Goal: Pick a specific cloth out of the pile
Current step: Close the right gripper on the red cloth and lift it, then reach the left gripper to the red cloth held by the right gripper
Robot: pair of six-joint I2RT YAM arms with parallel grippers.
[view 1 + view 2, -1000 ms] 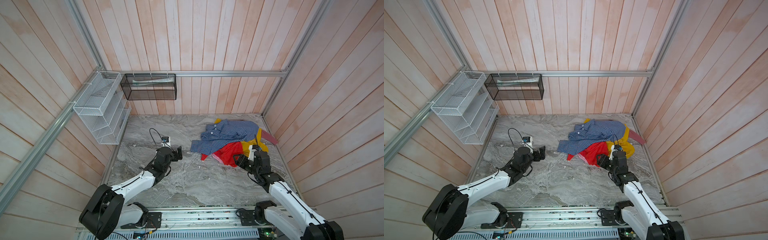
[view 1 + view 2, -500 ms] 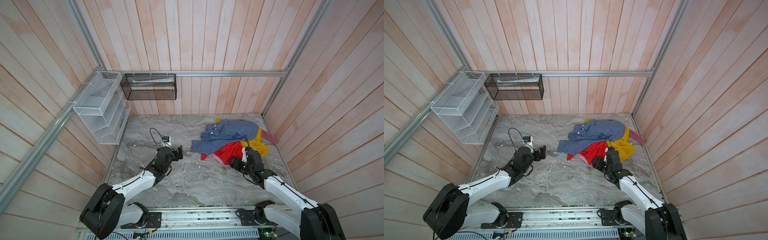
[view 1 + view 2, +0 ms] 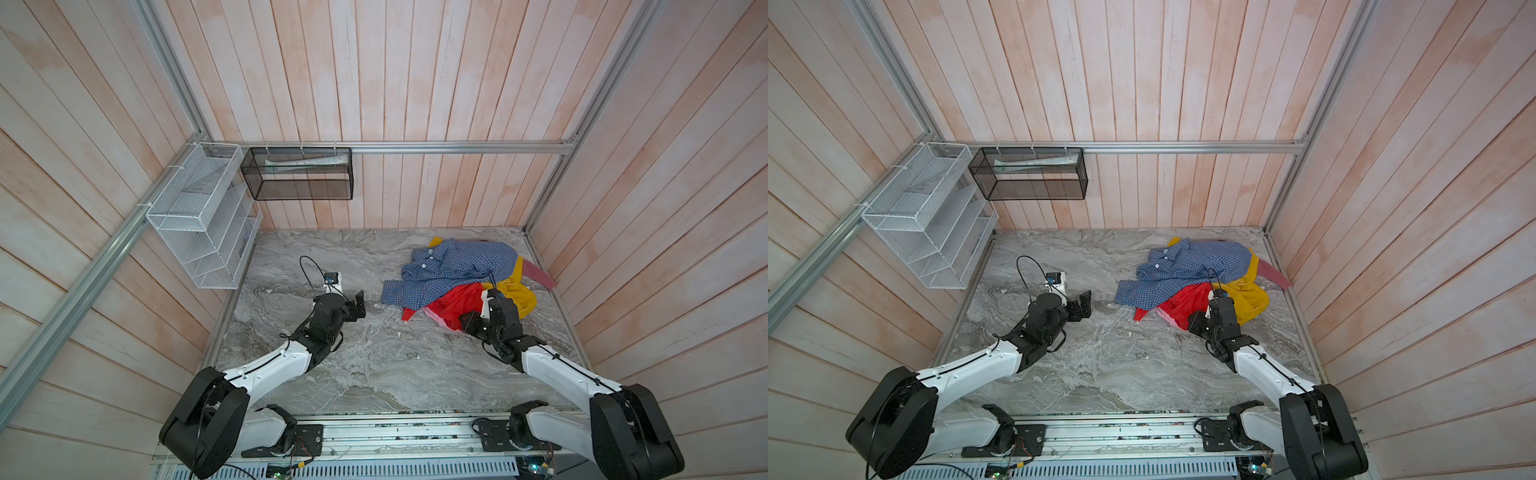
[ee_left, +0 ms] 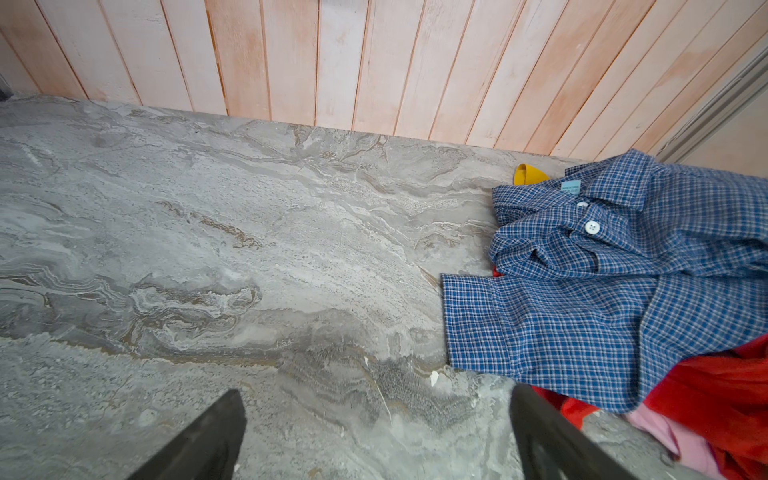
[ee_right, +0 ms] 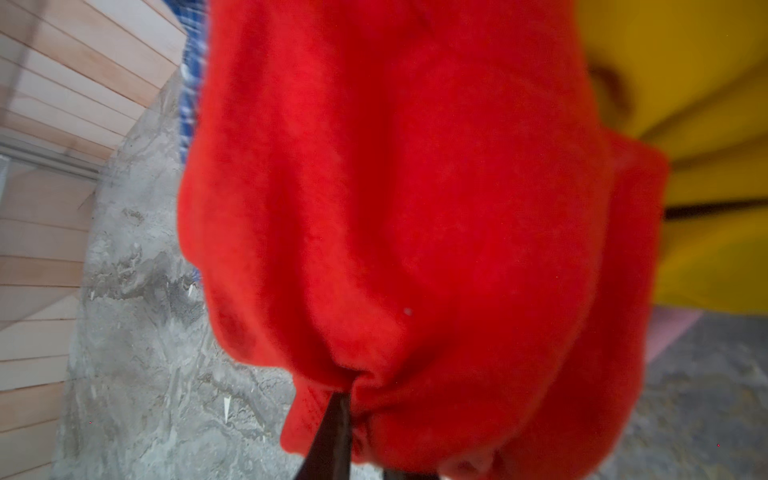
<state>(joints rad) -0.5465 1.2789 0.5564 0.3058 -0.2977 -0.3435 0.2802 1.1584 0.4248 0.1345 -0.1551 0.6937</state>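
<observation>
- One step of the task is judged done: a fold of the cloth [image 5: 415,208] is pinched in the closed jaws of the right gripper [image 3: 468,322]. In the right wrist view the red fabric is seen puckered at the dark fingertips [image 5: 332,432].
- The cloth [image 3: 451,301] is found at the 6 o'clock edge of the pile [image 3: 1204,257], low on the table [image 3: 374,365]. It is not yet lifted clear.
- Its 12 o'clock side is overlapped by the blue checked shirt [image 3: 453,266]. A red corner is seen poking out at 8 o'clock, onto bare marble.
- The pale pink cloth [image 3: 441,321] is noted touching its 6 o'clock edge and the mustard-yellow cloth [image 3: 517,293] touching at 3 o'clock. The dusty-rose cloth [image 3: 540,272] lies beyond, at 2 o'clock.
- A pale scrap is seen just beside the fingers in the right wrist view. Whether it is caught in the grip cannot be told.
- The left gripper [image 3: 360,305] is held over bare table at 9 o'clock of the pile, near the shirt cuff. Its jaws are spread fully wide and nothing is held.
- What is left, as judged: the cloth must be drawn out from under the shirt, lifted free of its neighbours and set apart.
- A risk is noted: the shirt or the pink cloth may be dragged along.
</observation>
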